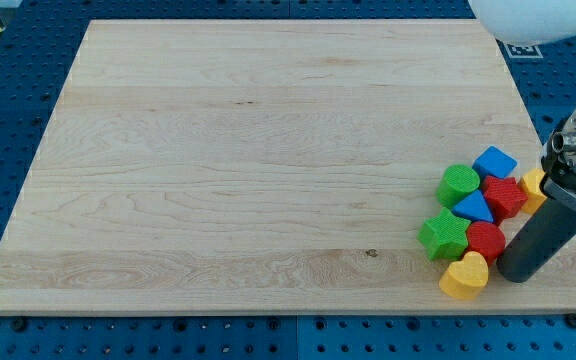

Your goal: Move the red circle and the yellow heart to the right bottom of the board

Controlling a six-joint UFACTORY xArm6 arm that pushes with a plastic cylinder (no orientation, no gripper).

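The red circle (485, 240) lies near the board's bottom right, with the yellow heart (465, 275) just below it, touching. My tip (518, 272) stands on the board right of the yellow heart and just right of the red circle, close to both. The rod rises up to the view's right edge.
A cluster sits above: a green star (444, 235), a blue triangle (475, 208), a green round block (458, 184), a blue block (495, 162), a red star-like block (505, 195) and a yellow block (534, 186) partly hidden by the rod. The wooden board's (268, 150) right edge is close.
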